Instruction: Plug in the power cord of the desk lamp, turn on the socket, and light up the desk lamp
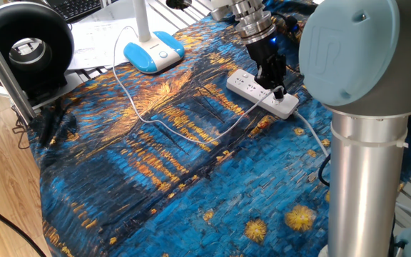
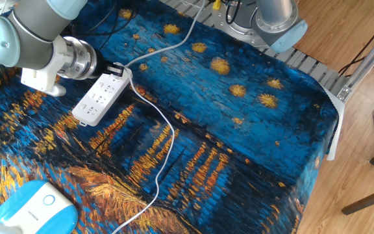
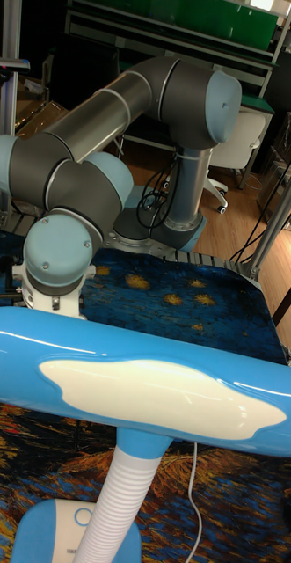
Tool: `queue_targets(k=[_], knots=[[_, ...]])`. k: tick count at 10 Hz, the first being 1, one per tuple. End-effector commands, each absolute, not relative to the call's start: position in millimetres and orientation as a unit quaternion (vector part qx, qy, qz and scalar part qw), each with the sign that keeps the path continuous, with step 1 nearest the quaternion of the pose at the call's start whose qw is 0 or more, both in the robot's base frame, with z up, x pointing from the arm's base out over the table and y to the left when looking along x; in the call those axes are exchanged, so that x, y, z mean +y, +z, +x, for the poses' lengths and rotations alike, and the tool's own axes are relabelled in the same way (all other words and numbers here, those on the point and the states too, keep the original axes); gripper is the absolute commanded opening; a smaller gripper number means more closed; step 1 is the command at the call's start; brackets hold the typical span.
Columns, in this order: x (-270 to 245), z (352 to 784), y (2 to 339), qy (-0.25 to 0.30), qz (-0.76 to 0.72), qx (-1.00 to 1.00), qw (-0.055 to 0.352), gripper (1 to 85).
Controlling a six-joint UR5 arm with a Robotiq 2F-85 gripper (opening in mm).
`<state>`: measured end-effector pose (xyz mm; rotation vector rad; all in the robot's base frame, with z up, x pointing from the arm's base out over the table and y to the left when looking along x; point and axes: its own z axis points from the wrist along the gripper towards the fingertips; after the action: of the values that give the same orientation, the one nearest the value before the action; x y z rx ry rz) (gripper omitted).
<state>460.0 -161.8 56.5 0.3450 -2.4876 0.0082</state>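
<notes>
One long white rectangular power strip (image 1: 262, 91) lies on the blue-and-gold painted-swirl tablecloth (image 1: 163, 178), toward the far right side of the table in one fixed view; its thick white cable (image 2: 174, 40) runs off to the far edge in the other fixed view; the black two-finger gripper (image 1: 275, 84) is right down on the strip's near-right end, fingers close together around a small plug sitting at the last outlet, though I honestly cannot tell whether it's actually clamping the plug or just pressing against it; the thin white power cord (image 1: 155, 118) snakes from that end across the cloth in a loose curve back to the light-blue-and-white desk lamp (image 1: 153, 51), which stands at the far left, well apart from the strip; in the tall fixed view the lamp head fills the foreground, glossy blue with a white panel, ribbed white stem under it, and it looks unlit; there's tiny dark print on the lamp base in that view but way too small to read; a black round fan-like device (image 1: 27, 46) sits at the far left corner, off the cloth.
</notes>
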Motion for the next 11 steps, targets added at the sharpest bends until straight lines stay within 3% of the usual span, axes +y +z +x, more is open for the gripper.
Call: queue_targets(k=[1, 6, 11], knots=[[-162.7, 465.6, 61.3, 0.010, 0.127, -0.945, 0.303, 1.3], [-163.9, 478.6, 64.3, 0.021, 0.111, -0.953, 0.280, 1.3], [-165.5, 461.8, 52.3, 0.005, 0.109, -0.945, 0.308, 1.3]])
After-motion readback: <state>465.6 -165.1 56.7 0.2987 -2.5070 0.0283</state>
